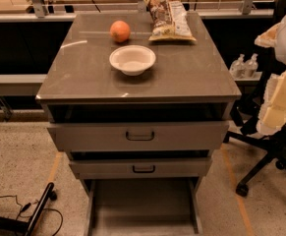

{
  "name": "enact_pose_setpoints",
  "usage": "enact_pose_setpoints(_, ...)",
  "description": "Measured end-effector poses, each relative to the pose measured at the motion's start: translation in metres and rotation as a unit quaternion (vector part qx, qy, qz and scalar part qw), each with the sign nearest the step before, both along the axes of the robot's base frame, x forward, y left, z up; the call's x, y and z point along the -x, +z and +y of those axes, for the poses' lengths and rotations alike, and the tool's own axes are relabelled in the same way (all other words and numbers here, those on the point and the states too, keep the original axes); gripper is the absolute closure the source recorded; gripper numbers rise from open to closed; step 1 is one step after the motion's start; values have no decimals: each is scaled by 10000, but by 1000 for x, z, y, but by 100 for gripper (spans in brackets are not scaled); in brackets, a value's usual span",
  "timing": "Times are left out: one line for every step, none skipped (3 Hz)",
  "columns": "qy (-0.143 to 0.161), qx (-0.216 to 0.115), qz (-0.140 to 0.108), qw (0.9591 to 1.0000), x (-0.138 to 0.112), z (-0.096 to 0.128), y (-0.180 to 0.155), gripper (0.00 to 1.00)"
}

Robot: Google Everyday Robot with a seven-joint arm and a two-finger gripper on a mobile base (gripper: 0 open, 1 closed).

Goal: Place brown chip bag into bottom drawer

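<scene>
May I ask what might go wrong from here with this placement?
The hand, at the right edge, is far from the brown chip bag at the back of the cabinet top; reaching may knock the orange or white bowl. The upper drawers seem to overhang the open bottom drawer, so a drop could miss.

Speckled pale floor (14, 151) with orange tape lines (233, 181) at 5 and 7 o'clock. Grey cabinet (191, 77) at centre. Black wheeled chair base (268, 168) at 4 o'clock. Black cables (5, 200) at 8 o'clock. Two clear bottles (244, 65) at 3 o'clock. Warm, dim lighting.
</scene>
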State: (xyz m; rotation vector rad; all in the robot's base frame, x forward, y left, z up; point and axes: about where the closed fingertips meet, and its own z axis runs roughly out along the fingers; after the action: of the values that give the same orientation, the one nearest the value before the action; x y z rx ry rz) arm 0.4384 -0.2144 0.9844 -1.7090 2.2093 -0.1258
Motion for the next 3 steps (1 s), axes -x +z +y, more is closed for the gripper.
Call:
enact_pose_setpoints(0,0,-1,10000,0,0,0,0)
enact_pose_setpoints(-333,-47,-330,9989,-22,-14,5,0)
enact_pose_setpoints(-847,-194,-1015,9910,-76,-41,14,0)
